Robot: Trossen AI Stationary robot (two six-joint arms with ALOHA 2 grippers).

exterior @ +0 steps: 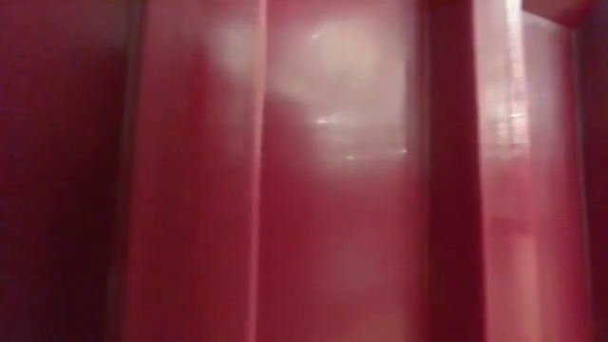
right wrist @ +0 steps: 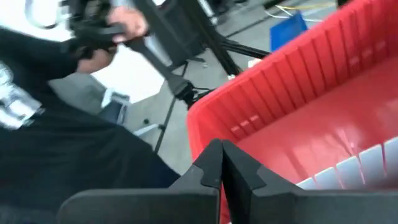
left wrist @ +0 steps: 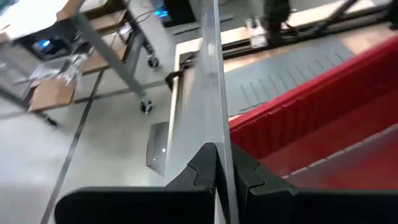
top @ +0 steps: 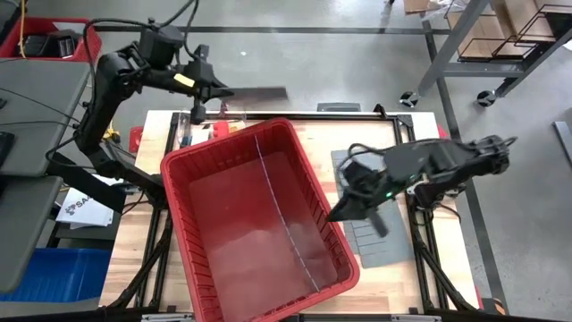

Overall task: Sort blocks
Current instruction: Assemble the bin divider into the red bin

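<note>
A large red bin [top: 255, 224] stands askew on the wooden table, and its wall [exterior: 304, 171] fills the low view. A thin divider sheet [top: 288, 219] stands upright inside it. Red and pale block-like pieces show behind the bin's far left corner. My left gripper [top: 217, 90] hangs over the table's far left corner, shut on a flat grey divider sheet [top: 257, 91]. My right gripper [top: 340, 211] hovers shut, holding nothing, just outside the bin's right wall. Below it, grey slotted sheets [top: 380, 246] lie flat on the table. My left gripper pinches the grey sheet between its two fingers at the sheet's near end [left wrist: 219, 140]. The fingers come from the table's left, slanting a little downward. The sheet stands on edge and reaches out along the fingers' line [left wrist: 210, 68], lifted clear of table and bin.
A person in a dark shirt [right wrist: 43, 130] stands past the bin's near side, one hand [right wrist: 127, 22] on a dark handle. A blue bin [top: 63, 268] and a red crate [top: 54, 40] stand off the table's left. Metal shelving [top: 500, 45] stands far right.
</note>
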